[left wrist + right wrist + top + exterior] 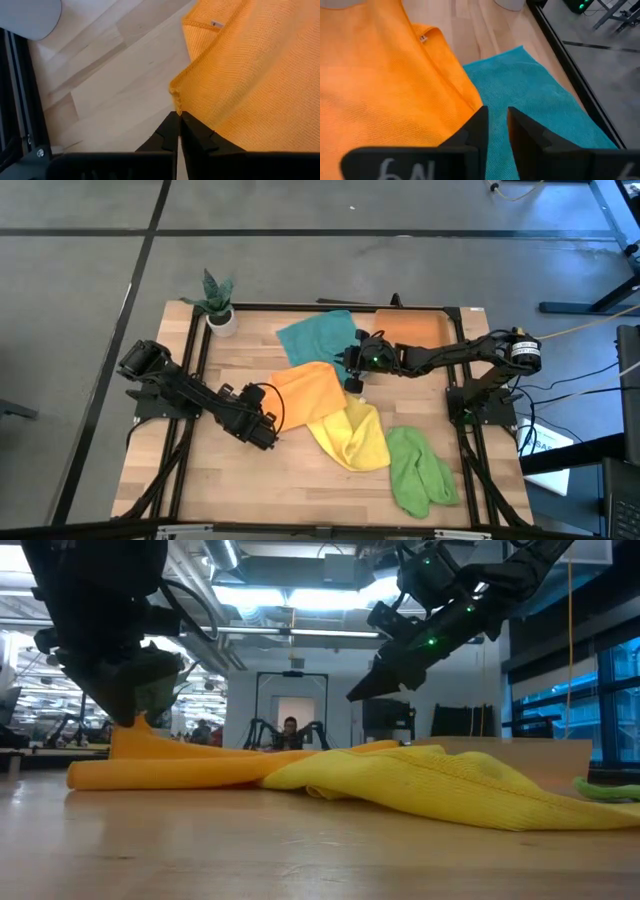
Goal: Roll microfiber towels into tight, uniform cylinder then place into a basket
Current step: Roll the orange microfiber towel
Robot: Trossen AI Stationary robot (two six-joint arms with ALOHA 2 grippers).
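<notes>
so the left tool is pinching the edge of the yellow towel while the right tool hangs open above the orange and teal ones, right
Not quite: the colour is wrong. The left tool pinches the edge of the orange towel, not the yellow towel, as the left wrist view shows. The rest holds: the right tool hangs open over where the orange towel meets the teal towel.
</notes>
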